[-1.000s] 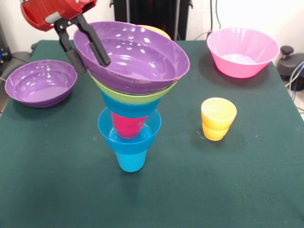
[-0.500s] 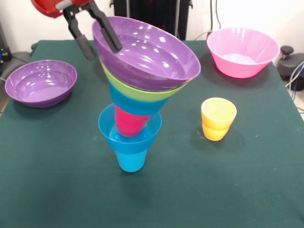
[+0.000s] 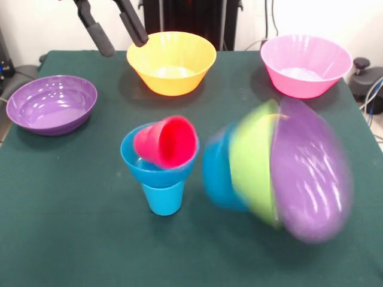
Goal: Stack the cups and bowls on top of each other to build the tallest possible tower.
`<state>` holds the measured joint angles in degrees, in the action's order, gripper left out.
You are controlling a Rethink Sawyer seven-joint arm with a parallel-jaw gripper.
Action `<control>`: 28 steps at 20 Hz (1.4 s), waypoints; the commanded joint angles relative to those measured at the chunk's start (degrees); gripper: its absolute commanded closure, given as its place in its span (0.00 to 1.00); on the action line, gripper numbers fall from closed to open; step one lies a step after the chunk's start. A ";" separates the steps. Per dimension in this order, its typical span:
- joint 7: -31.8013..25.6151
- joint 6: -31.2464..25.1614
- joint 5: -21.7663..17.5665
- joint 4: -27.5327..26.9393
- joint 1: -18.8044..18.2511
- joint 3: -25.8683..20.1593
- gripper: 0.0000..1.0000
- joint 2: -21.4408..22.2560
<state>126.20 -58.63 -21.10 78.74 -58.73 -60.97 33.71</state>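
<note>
Plastic: glossy, light, stiff, slippery; judged best gripped at a rim.
Claw (image 3: pixel 114 33): fingers apart, empty, above the bench's far-left area.
Tower remnant: blue cup (image 3: pixel 163 198) mid-bench carries a small blue bowl (image 3: pixel 151 169) holding the tipped red cup (image 3: pixel 167 141).
Toppling bowls: blue bowl (image 3: pixel 215 176), green bowl (image 3: pixel 252 161), purple bowl (image 3: pixel 311 173), nested, blurred, toward the right edge.
Empty: orange bowl (image 3: pixel 171 62), pink bowl (image 3: pixel 305 64).

Purple bowl (image 3: pixel 311 170), green bowl (image 3: pixel 254 164) and blue bowl (image 3: pixel 218 170) now off the tower and tumbling blurred on their sides to the right, red cup (image 3: pixel 167 140) tipped over in the lower blue bowl (image 3: pixel 157 170), gripper (image 3: pixel 116 30) risen higher, open and empty, orange bowl (image 3: pixel 172 61) uncovered behind.
</note>
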 commanded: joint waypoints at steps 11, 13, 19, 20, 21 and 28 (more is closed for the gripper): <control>-18.56 -0.55 -6.72 0.95 0.38 3.58 0.00 -2.49; -18.08 -1.19 -6.30 0.41 0.83 3.63 0.00 -2.80; -16.25 -0.79 -5.76 1.30 1.13 3.79 0.00 -2.60; -15.93 -0.65 -5.68 1.61 1.10 3.78 0.00 -2.48; -15.61 -0.52 -5.60 1.92 1.06 3.77 0.00 -2.35; -13.66 1.85 -5.48 4.39 0.76 3.48 0.00 -2.11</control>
<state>125.01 -58.60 -22.99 78.50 -59.68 -60.92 33.97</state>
